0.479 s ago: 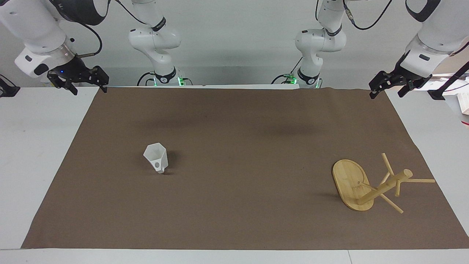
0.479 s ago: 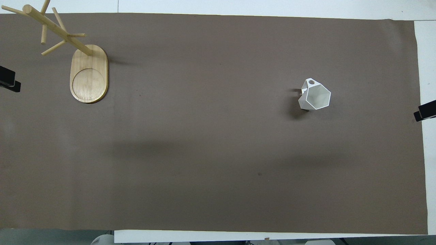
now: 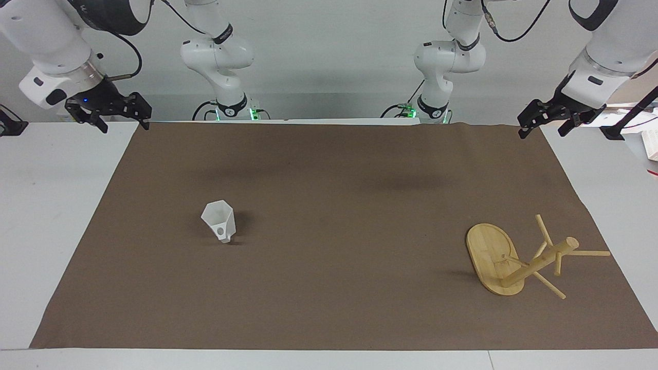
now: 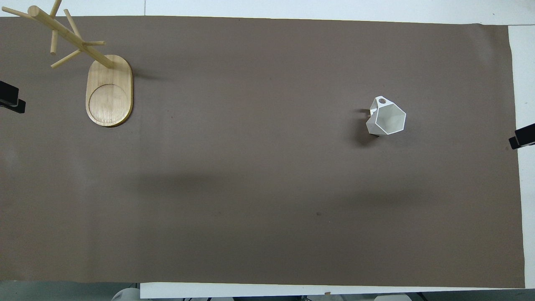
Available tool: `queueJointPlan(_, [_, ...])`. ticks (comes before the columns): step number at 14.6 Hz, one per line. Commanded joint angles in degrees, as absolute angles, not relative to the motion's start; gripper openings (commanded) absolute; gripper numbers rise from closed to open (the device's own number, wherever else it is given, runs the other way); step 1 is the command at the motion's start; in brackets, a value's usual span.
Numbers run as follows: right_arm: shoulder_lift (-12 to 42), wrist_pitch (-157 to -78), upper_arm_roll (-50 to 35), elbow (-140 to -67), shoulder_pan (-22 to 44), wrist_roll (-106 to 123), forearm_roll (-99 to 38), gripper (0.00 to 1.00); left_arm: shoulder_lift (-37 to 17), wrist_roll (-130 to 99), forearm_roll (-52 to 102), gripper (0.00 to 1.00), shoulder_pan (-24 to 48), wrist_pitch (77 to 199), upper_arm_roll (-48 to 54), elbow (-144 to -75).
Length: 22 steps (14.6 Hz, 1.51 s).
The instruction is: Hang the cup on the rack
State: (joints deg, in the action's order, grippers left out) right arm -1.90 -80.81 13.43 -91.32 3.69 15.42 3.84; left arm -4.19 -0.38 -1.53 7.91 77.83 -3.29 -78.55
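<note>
The white faceted cup (image 3: pixel 219 221) stands upright on the brown mat toward the right arm's end; its pierced handle points away from the robots. It also shows in the overhead view (image 4: pixel 388 117). The bamboo rack (image 3: pixel 506 262) stands on its oval base toward the left arm's end, with its post and pegs bare; it also shows in the overhead view (image 4: pixel 109 90). My right gripper (image 3: pixel 126 127) is open and empty, raised by the mat's side edge, about midway along it. My left gripper (image 3: pixel 542 133) is open and empty, raised by the mat's other side edge. Both are well apart from the cup and the rack.
The brown mat (image 3: pixel 329 288) covers most of the white table (image 3: pixel 46 205). Only the grippers' tips show at the overhead view's side edges: the left gripper (image 4: pixel 10 102) and the right gripper (image 4: pixel 522 138). A white object (image 3: pixel 652 149) lies at the table's edge near the left arm.
My right gripper has edged very slightly outward. The cup, the rack and the left arm have not moved.
</note>
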Motion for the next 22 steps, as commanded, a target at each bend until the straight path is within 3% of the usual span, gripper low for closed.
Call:
queueJointPlan(1, [-3.3,-80.2,13.5,-92.0,2.5,18.0,2.2,1.00,-2.7,0.3,-2.7,1.00,7.7,77.9,-3.1,-80.3])
queueJointPlan(7, [-3.0,-88.4,13.2,-93.8,2.7,47.8,-0.9,1.00,-2.7,0.4,-2.7,1.00,7.7,77.9,-3.1,-80.3])
queueJointPlan(11, [1.2,-92.1,13.3,-94.5,-3.6,69.2,-15.7,1.00,-2.7,0.4,-2.7,1.00,7.7,77.9,-3.1,-80.3])
queueJointPlan(17, [14.9,-91.1,13.3,-94.5,-14.0,102.0,-40.6,1.00,-2.7,0.3,-2.7,1.00,7.7,77.9,-3.1,-80.3])
queueJointPlan(22, [28.3,-85.1,13.3,-97.4,-16.5,128.2,-59.5,1.00,-2.7,0.3,-2.7,1.00,7.7,77.9,-3.1,-80.3])
